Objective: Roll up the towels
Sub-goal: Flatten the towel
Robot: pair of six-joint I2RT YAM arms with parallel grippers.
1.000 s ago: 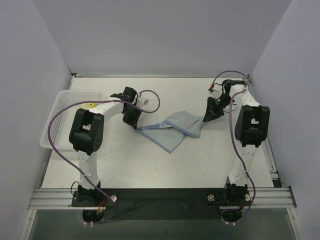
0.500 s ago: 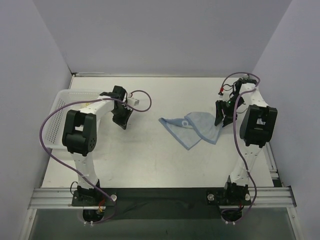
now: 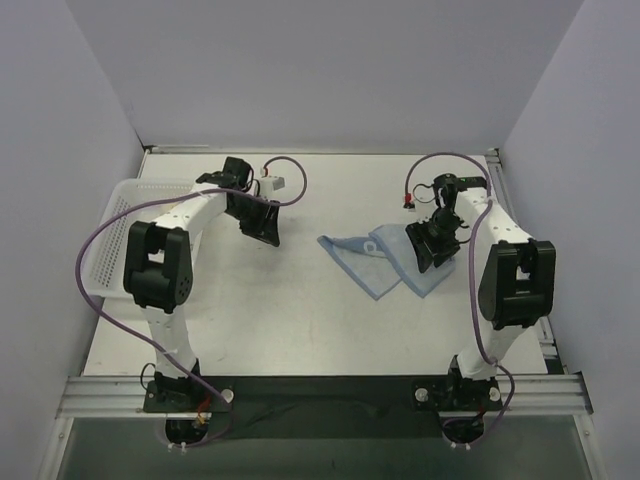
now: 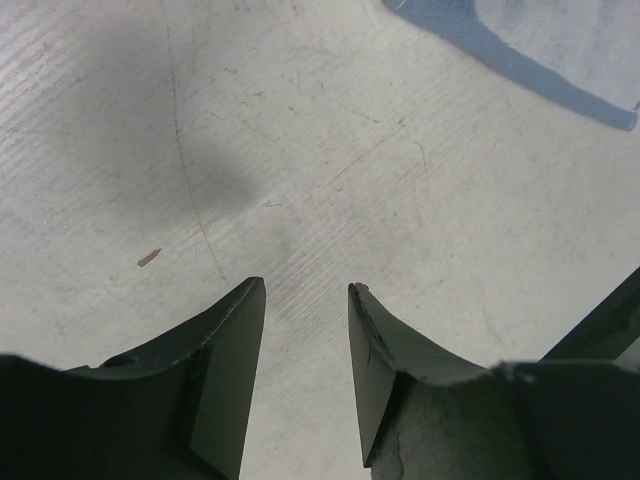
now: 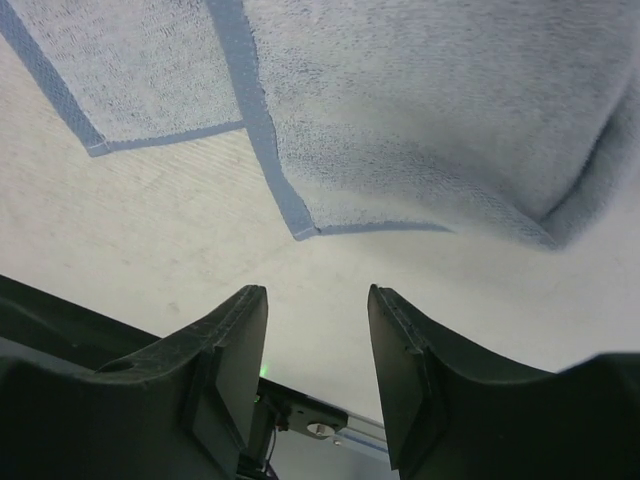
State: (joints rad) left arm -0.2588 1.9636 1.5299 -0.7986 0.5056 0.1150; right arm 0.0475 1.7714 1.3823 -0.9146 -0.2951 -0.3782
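left gripper (image 3: 262, 222): we had released and backed off toward 9 o'clock, fingers half-parted, empty | blue towel (image 3: 378, 262): dropped, lay crumpled and unrolled on the table (image 3: 300, 320), right of centre | right gripper (image 3: 432, 243): also released, hovered over its 3 o'clock end, fingers half-parted, empty | we judged the roll not yet begun

The light blue rectangular towel (image 5: 420, 110) is soft terry cloth, fuzzy and matt, with a flatter woven hem. Around the towel, the off-white counter (image 4: 350, 150) looks matt and finely grained with faint scratches. The dark fingers (image 4: 225, 370) above it are matt moulded plastic.
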